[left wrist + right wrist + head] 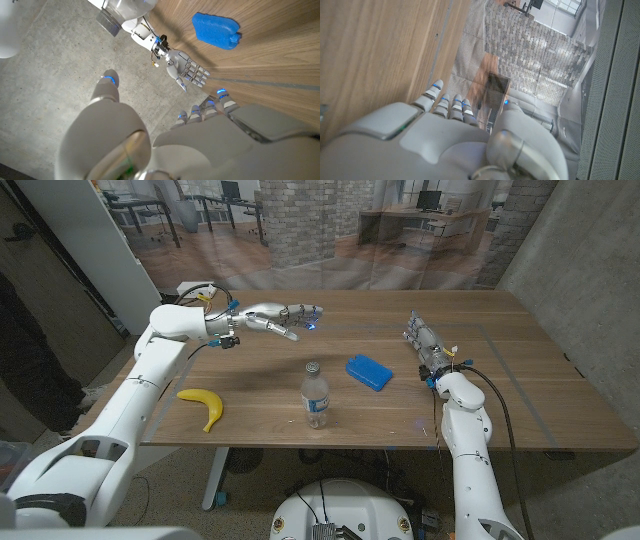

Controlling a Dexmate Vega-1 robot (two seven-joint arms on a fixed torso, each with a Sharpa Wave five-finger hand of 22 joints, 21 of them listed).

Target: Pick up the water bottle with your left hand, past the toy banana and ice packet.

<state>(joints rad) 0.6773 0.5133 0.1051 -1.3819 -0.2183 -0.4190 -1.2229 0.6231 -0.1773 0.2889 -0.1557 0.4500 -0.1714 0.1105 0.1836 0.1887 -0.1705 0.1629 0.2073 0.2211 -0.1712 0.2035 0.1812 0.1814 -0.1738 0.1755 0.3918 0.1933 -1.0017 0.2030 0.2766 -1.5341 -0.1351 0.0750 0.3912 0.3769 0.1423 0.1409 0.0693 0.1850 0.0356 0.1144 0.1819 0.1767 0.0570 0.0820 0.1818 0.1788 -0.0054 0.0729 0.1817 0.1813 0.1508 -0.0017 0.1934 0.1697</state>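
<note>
Water bottle stood upright near the table's front edge, toy banana to its left, blue ice packet just behind-right; left hand hovered behind it, fingers spread, empty; right hand hovered well right, fingers extended.

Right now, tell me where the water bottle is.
In the head view the water bottle stands upright near the table's front edge, between the toy banana on its left and the blue ice packet behind it to the right.

Yellow banana, blue ice packet
</note>
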